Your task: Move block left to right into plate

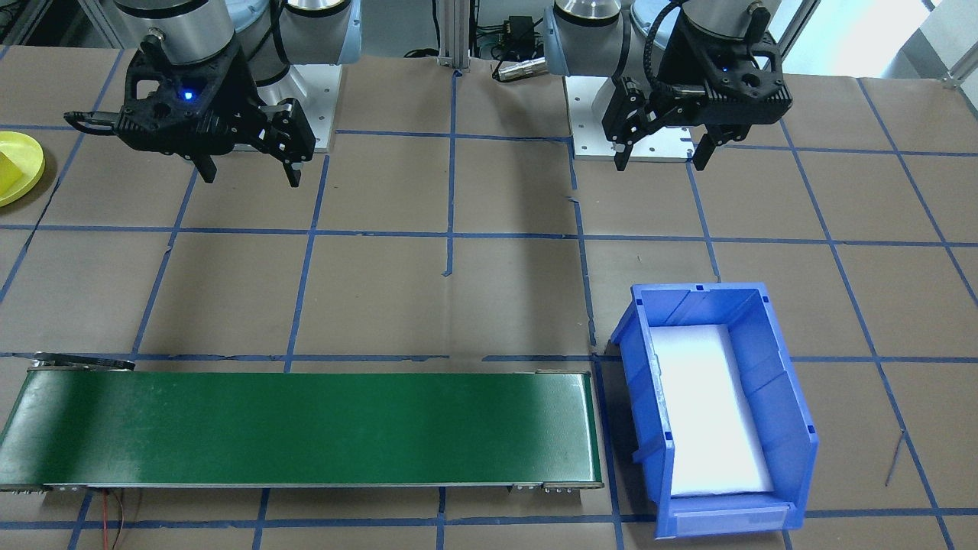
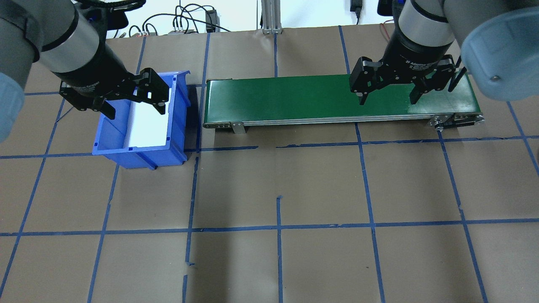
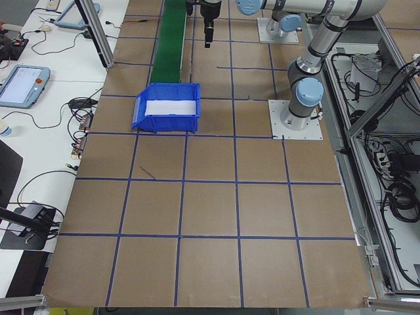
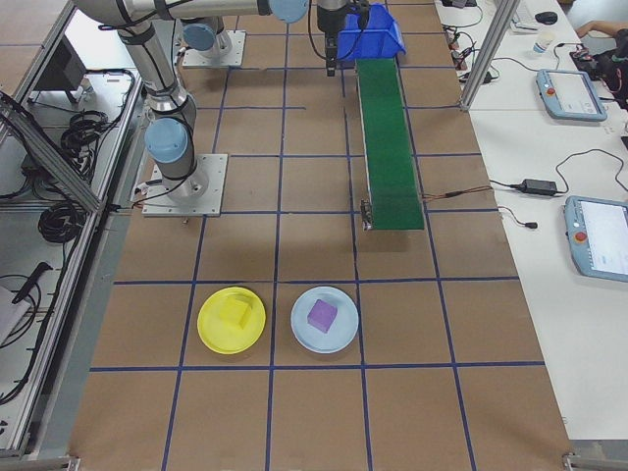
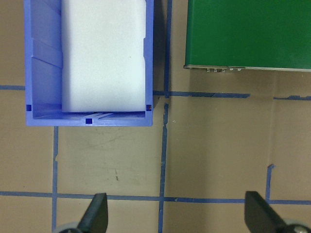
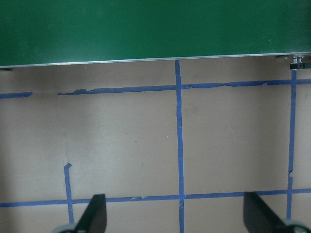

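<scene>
With both the left gripper (image 2: 128,99) and right gripper (image 2: 387,90) spread empty, the yellow block (image 4: 234,312) already rests in the yellow plate (image 4: 209,334); nothing remains but retreat.

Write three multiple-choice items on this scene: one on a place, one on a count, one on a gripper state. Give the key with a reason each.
1. Where does the yellow block lie?
A. on the green conveyor belt
B. in the round yellow plastic plate
C. in the blue rectangular plastic bin

2. How many round plates sit on the table?
A. one
B. two
C. three

3. How is the left gripper?
A. open and empty
B. shut on a block
C. shut on the bin's rim

Key: 1 B, the exterior right view shows the block inside the yellow plate. 2 B, a pale blue plate with a purple block sits beside the yellow one. 3 A, its fingers stand apart with nothing between.
</scene>
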### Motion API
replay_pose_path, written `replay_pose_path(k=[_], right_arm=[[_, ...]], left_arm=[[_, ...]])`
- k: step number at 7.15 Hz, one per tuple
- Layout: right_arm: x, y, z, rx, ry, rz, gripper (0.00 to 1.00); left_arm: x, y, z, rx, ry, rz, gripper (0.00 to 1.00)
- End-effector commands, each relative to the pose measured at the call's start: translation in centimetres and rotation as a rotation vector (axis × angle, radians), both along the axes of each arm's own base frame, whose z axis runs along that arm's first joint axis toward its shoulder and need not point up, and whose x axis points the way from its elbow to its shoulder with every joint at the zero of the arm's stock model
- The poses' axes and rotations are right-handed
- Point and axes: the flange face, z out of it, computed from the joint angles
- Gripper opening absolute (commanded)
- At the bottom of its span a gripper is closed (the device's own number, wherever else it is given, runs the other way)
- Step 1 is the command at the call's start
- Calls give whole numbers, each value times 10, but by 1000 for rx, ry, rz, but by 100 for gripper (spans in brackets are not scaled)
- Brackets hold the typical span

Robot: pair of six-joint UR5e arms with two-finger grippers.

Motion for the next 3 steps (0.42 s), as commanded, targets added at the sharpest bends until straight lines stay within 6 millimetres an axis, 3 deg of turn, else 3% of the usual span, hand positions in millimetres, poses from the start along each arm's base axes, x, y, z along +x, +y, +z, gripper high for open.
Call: replay_pose_path(k=[1, 3], right_arm=[[0, 1, -1, 9, 0, 1, 100], [0, 1, -1, 11, 3, 1, 100]], left_arm=[[-5, 1, -1, 1, 3, -4, 100], [-5, 1, -2, 2, -2, -17, 100]])
